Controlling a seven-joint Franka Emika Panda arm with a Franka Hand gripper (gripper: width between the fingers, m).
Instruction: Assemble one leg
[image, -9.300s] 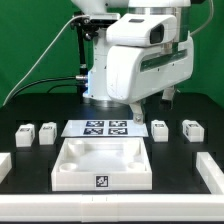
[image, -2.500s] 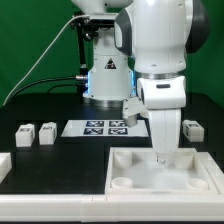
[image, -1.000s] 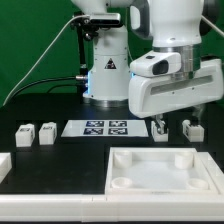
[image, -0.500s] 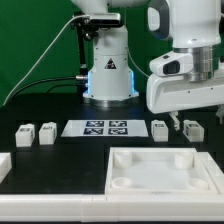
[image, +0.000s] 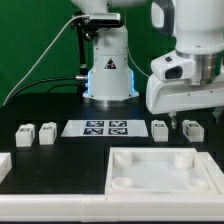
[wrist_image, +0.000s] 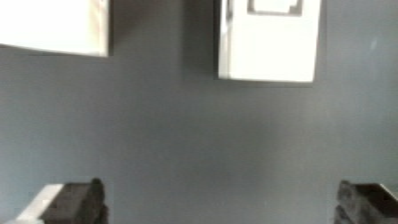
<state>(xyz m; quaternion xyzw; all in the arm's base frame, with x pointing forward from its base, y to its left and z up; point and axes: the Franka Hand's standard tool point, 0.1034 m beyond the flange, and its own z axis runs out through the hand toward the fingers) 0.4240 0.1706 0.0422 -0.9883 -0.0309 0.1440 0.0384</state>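
Two legs (image: 159, 129) either side of the marker board (image: 105, 128), outside the tray (image: 160, 187).

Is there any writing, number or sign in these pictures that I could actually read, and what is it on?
No readable word or number anywhere.
Dark triangular sign on the robot base: too blurred to read.
Black-and-white square patterns on the marker board: coded tags, not letters.
Small dark tags on the legs: too small to make out.
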